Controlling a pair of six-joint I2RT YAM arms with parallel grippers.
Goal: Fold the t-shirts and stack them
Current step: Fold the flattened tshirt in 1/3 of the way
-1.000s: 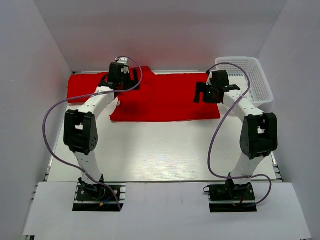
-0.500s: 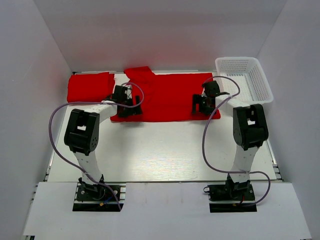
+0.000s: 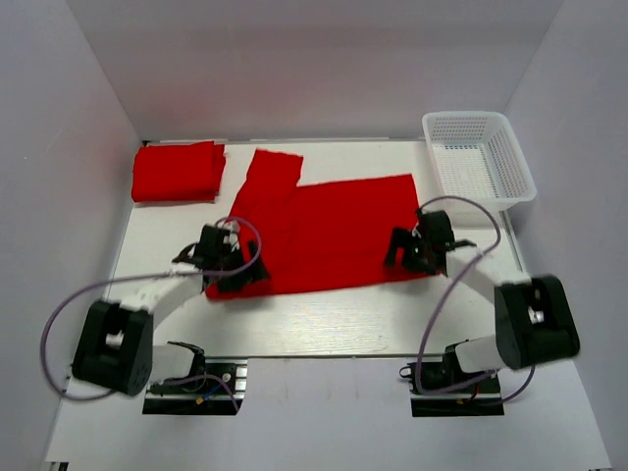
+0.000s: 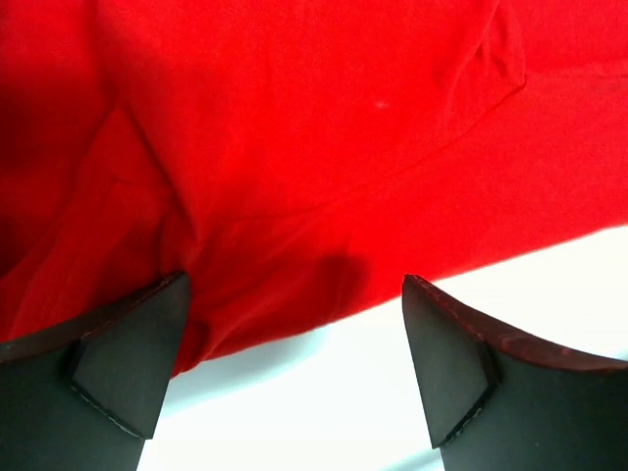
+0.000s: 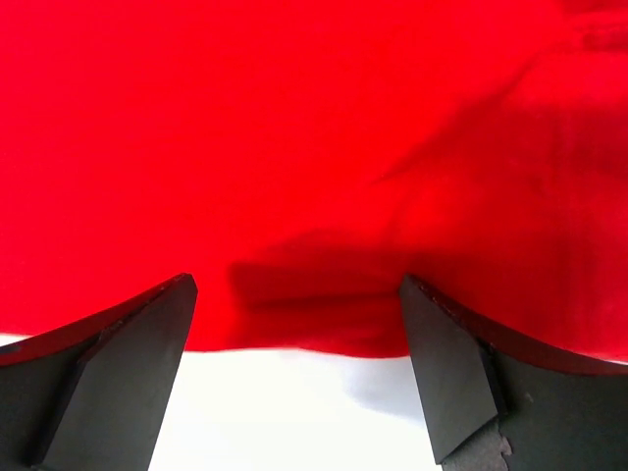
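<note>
White mesh basket (image 3: pixel 478 162) sits at table's (image 3: pixel 324 319) far-right corner.

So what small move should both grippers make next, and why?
Probably lower and close the left gripper and right gripper on the near hem of the shirt: both stand open at that edge, and the shirt lies spread, unfolded.

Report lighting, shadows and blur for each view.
Top external: even diffuse light, moving arms blurred, no glare on the spread t-shirt. Left wrist: soft shadow on its hem between the fingers. Right wrist: red oversaturated, folds faint, hem slightly blurred.
</note>
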